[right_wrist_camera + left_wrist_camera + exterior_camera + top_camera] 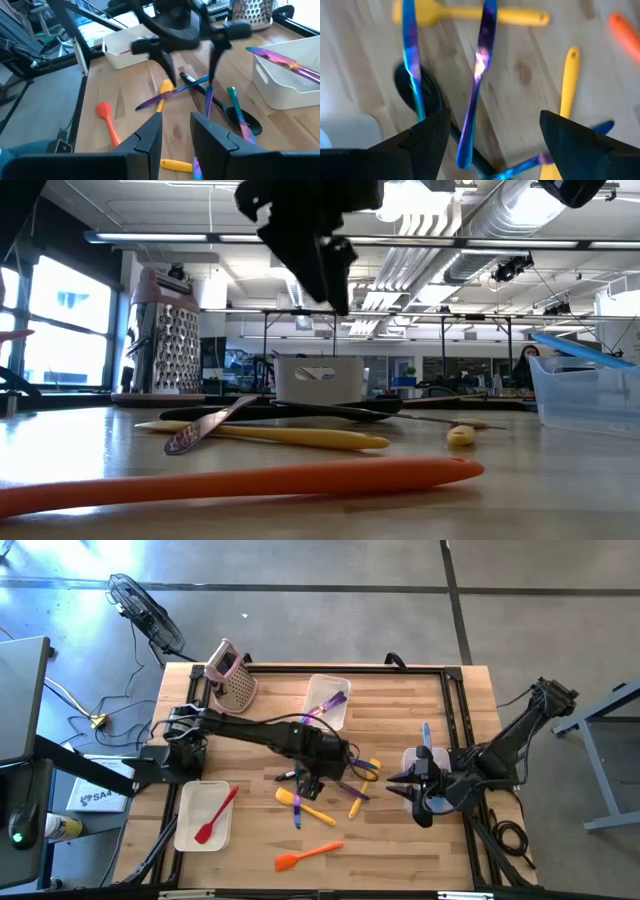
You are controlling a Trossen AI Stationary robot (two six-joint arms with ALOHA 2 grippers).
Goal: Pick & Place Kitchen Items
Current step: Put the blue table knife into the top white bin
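Left arm over the utensil pile, mid-table

Left gripper (pixel 312 783): fingers spread, holding nothing, poised above an iridescent purple utensil (pixel 476 82) that lies flat on the wooden table (pixel 400 840); its long axis runs between the fingers, away from the wrist. A blue-tinted utensil (pixel 412 60) and a black ladle (pixel 417 92) crowd alongside. Risk, as I judge it: closing here could catch two handles or skid off the slim one. Right gripper (pixel 418 802) waits near the clear bin (pixel 425 762), fingers partly apart, nothing between them.
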